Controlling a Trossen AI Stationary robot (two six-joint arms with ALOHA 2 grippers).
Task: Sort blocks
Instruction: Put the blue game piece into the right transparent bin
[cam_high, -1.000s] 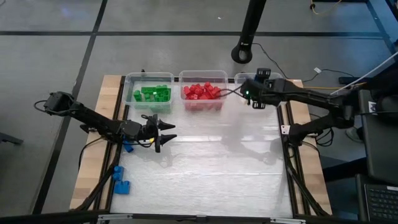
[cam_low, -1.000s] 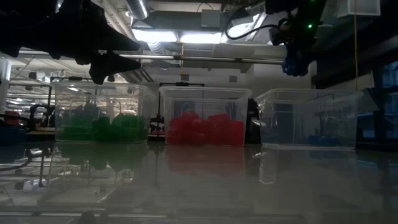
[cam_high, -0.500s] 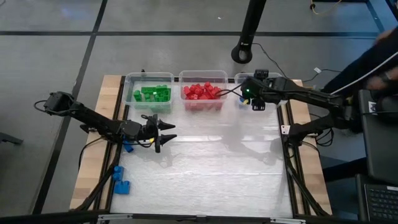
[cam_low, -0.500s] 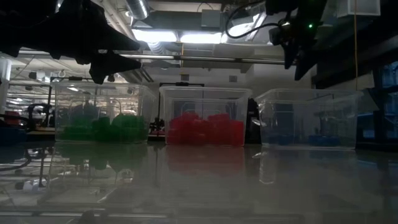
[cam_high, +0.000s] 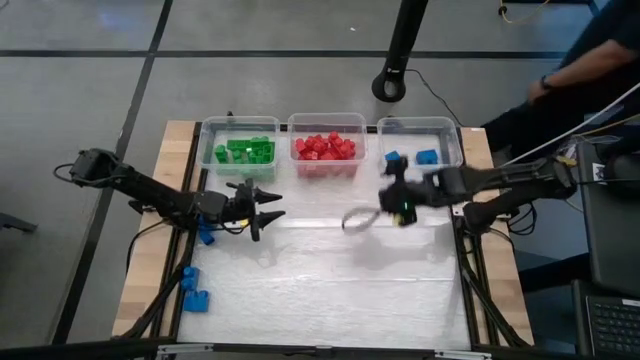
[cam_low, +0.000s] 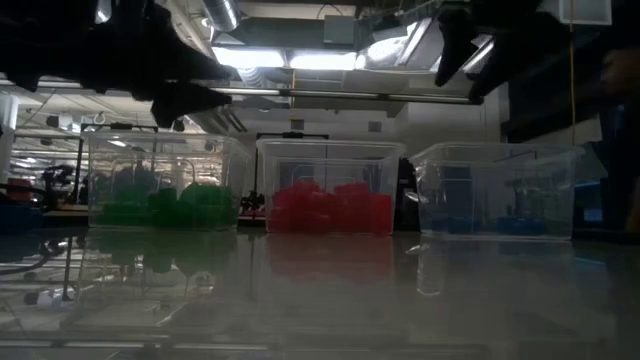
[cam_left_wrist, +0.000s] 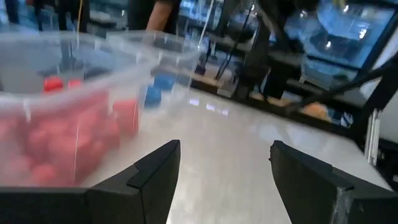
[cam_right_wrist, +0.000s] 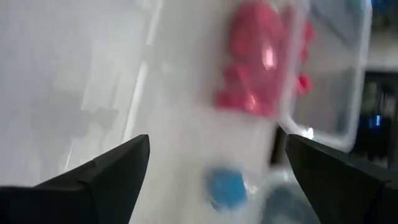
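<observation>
high view shows three clear bins in a row along the far edge of the table (cam_high: 330, 290): the left bin (cam_high: 240, 126) holds a heap of green blocks (cam_high: 244, 151), too many and too tightly packed to count, the middle bin (cam_high: 326, 122) holds a like heap of red blocks (cam_high: 324, 147), and the right bin (cam_high: 420, 125) holds two blue blocks (cam_high: 411, 157). more blue blocks lie outside the bins by the table's left edge: one (cam_high: 205, 237) just under the left arm, and what looks like three (cam_high: 193, 292) clustered near the front left corner, though they sit too close together for a sure count.

two arms are in view. the left arm reaches in from the left edge, stretched low and level across the table, and the left gripper (cam_high: 268, 217) hangs in front of the green bin, pointing toward the middle of the table. its fingers (cam_left_wrist: 155, 171) are spread apart with only bare table between them, holding nothing.

the right arm comes in from the right edge, nearly level, and the right gripper (cam_high: 400, 205) is blurred, sitting above the table just in front of the blue bin. its fingers (cam_right_wrist: 118, 168) stand wide apart and empty; past them the wrist view shows the red heap and one blue block through the bin walls.

a person's arm (cam_high: 570, 65) shows beyond the far right corner of the table.
</observation>
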